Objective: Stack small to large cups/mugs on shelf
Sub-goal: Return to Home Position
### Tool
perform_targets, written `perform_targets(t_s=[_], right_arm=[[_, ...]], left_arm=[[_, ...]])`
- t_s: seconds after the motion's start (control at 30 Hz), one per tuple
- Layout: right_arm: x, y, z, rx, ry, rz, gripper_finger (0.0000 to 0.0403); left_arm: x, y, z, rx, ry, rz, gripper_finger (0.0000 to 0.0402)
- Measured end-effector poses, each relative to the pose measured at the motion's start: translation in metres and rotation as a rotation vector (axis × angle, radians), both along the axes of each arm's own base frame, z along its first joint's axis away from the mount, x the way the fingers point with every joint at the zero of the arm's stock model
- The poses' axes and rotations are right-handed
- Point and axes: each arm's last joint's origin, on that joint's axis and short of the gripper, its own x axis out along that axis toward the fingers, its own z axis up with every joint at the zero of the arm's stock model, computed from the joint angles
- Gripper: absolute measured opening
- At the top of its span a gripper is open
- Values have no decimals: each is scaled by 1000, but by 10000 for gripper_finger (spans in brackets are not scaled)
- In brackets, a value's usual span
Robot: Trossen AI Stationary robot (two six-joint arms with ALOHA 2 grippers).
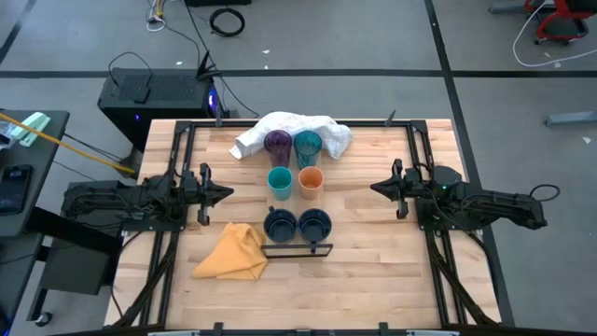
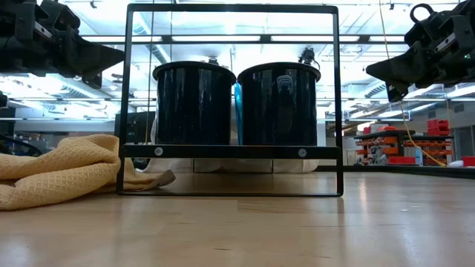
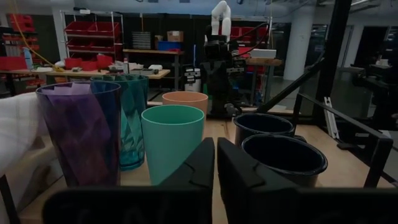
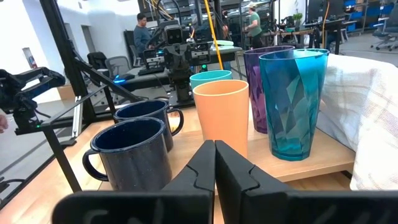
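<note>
Six vessels stand in pairs on the shelf (image 1: 296, 203), a pale board with a dark metal rim (image 1: 298, 250) at its near end. The purple tumbler (image 1: 278, 143) and the teal tumbler (image 1: 307, 145) are farthest. The short teal cup (image 1: 280, 182) and the short orange cup (image 1: 311, 181) stand in the middle. Two navy mugs (image 1: 280, 225) (image 1: 314, 224) are nearest. My left gripper (image 1: 226, 194) is shut and empty, left of the cups. My right gripper (image 1: 375, 188) is shut and empty, right of them. Both hover above the table.
A white cloth (image 1: 297, 129) lies bunched behind the tumblers at the table's far edge. A yellow cloth (image 1: 233, 252) lies crumpled at the near left, beside the shelf's rim. The rim stands as a tall dark frame (image 2: 230, 96) in front of the mugs in the low view.
</note>
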Motion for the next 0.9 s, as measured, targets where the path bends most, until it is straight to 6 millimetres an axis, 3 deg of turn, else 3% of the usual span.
perform_targets(t_s=[0.9], right_arm=[[0, 0, 0, -2, 0, 0, 16]], left_arm=[[0, 0, 0, 0, 0, 0, 37]])
